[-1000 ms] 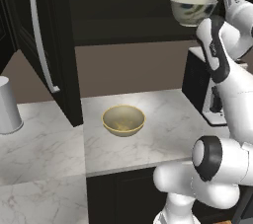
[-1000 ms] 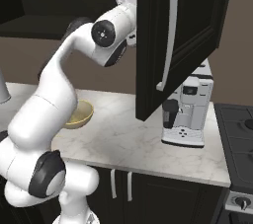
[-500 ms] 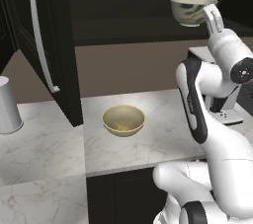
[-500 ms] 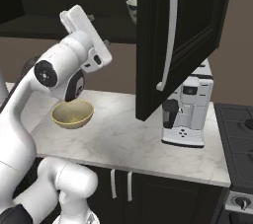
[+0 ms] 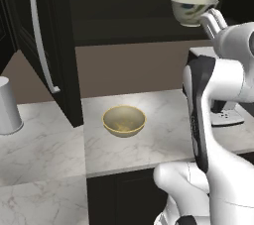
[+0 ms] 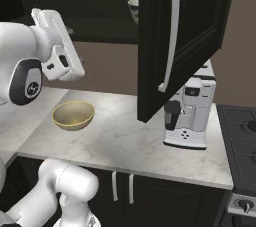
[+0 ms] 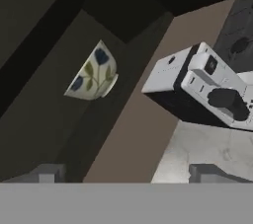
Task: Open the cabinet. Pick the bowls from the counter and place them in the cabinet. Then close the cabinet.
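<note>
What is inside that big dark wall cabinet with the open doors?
One off-white bowl with blue-green marks sits on the shelf of the black-brown wall cabinet. The rest of the interior is too dark, and partly covered by the doors, to tell what else it holds.

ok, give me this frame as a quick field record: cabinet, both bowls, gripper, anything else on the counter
cabinet: doors open
off-white bowl: upright inside the cabinet, blue-green leaf marks
tan-yellow bowl: on the counter, upright, not yet picked
gripper: open, holds nothing, apart from the off-white bowl
coffee machine: on the counter, under the right door
grey-white cup: on the counter at far left
left to do: second bowl in, then close doors
</note>
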